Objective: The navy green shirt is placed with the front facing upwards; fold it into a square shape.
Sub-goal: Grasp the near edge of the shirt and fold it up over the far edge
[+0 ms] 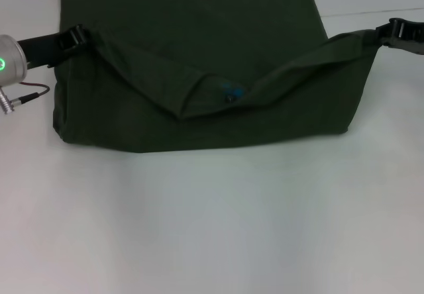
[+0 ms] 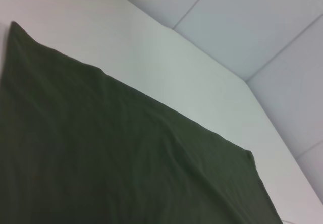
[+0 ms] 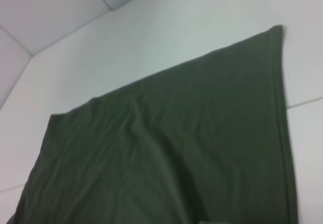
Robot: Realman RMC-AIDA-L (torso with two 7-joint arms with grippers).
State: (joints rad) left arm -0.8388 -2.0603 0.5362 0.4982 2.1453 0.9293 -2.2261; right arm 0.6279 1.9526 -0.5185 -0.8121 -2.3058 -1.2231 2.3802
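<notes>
The navy green shirt [image 1: 199, 55] lies on the white table, with its near part doubled over itself. The collar with blue print [image 1: 232, 93] sags in the middle of the raised edge. My left gripper [image 1: 74, 39] pinches the shirt's left corner at the table's left side. At the far right, my right gripper [image 1: 396, 32] pinches the other corner, and the edge hangs in a shallow V between them. The left wrist view shows shirt cloth [image 2: 111, 158] and the white table, as does the right wrist view of the shirt [image 3: 166, 158]. No fingers appear in either wrist view.
The white table [image 1: 212, 228] stretches bare in front of the shirt. A thin cable [image 1: 30, 94] hangs from my left arm beside the cloth. Table seams and white wall panels show beyond the far edge.
</notes>
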